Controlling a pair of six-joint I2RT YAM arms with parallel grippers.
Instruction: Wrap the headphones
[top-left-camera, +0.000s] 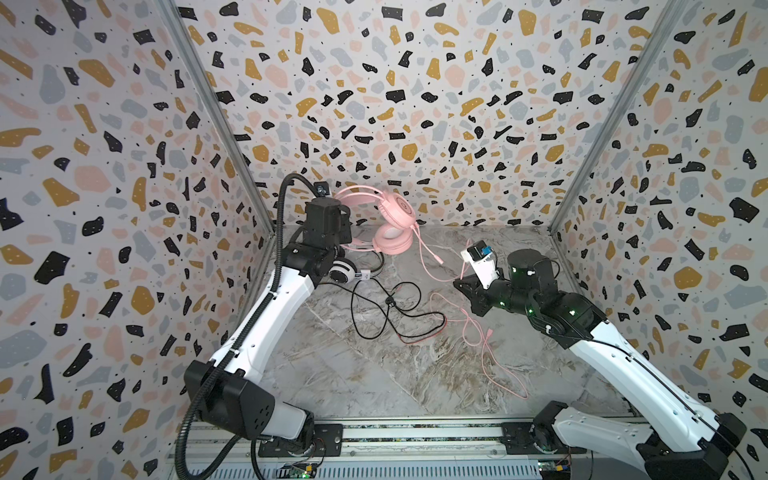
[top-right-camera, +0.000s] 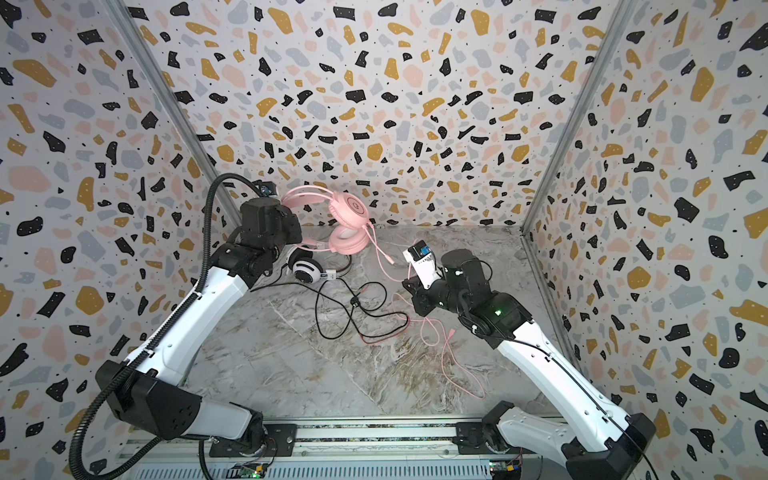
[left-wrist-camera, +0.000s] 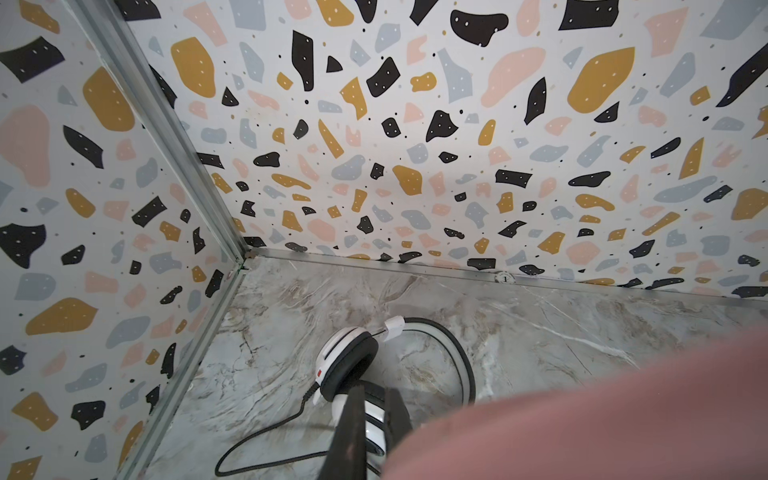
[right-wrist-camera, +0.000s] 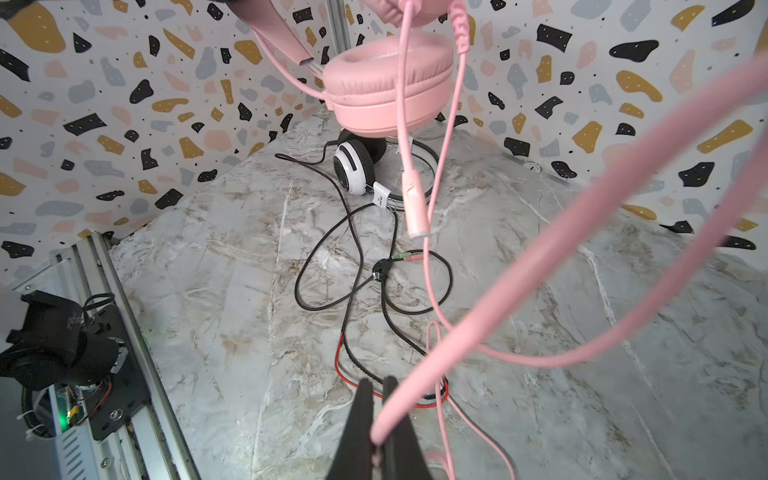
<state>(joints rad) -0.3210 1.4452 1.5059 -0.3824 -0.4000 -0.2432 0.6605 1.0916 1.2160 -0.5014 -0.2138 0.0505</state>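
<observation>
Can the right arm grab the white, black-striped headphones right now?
Probably not yet. The right gripper is shut on the thin pink cable, and the white, black-striped headphones lie beside the left arm, behind the hanging pink padded headset.

Pink headset (top-left-camera: 394, 218) hangs in the air, left of centre. White headset (top-left-camera: 344, 271) lies on the table (top-left-camera: 353, 382) behind and left of it, with its cable (top-left-camera: 389, 300) looped across the centre. The pink headset's cable (right-wrist-camera: 498, 309) runs right to the right gripper (top-left-camera: 457, 284), then trails forward over the table.
</observation>
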